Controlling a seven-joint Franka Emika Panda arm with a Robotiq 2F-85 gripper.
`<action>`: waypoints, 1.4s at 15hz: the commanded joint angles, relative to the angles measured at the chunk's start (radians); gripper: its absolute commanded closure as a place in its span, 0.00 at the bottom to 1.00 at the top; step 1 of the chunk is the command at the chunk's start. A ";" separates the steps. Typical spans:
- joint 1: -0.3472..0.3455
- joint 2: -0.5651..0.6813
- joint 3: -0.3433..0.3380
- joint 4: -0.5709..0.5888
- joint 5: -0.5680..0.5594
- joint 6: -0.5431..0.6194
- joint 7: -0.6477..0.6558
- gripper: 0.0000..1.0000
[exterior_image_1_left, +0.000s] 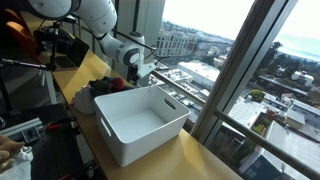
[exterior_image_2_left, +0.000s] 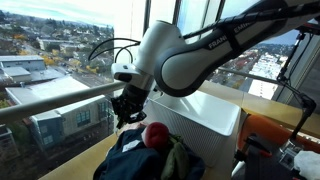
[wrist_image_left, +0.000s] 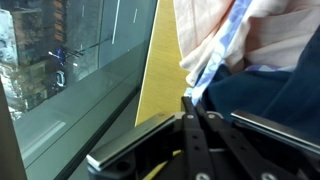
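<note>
Jaws clenched tight, tips meeting a blue-edged pale cloth (wrist_image_left: 214, 55) at 1 o'clock in the wrist view; whether it is pinched cannot be told. Dark garment (wrist_image_left: 270, 105) at 3 o'clock tops the clothes pile (exterior_image_2_left: 150, 158) on the tabletop (wrist_image_left: 160, 70), white bin (exterior_image_1_left: 140, 120) alongside. Recommended: lift vertically, clear of the window glass (wrist_image_left: 90, 70).

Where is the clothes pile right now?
In both exterior views the clothes pile lies on the table beside the white bin, just under the hand.
</note>
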 joint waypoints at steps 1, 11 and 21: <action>-0.002 -0.002 0.008 0.008 0.046 -0.001 -0.014 1.00; 0.012 0.000 -0.020 0.005 0.037 -0.014 -0.003 0.93; 0.012 0.000 -0.029 0.007 0.036 -0.016 0.000 0.73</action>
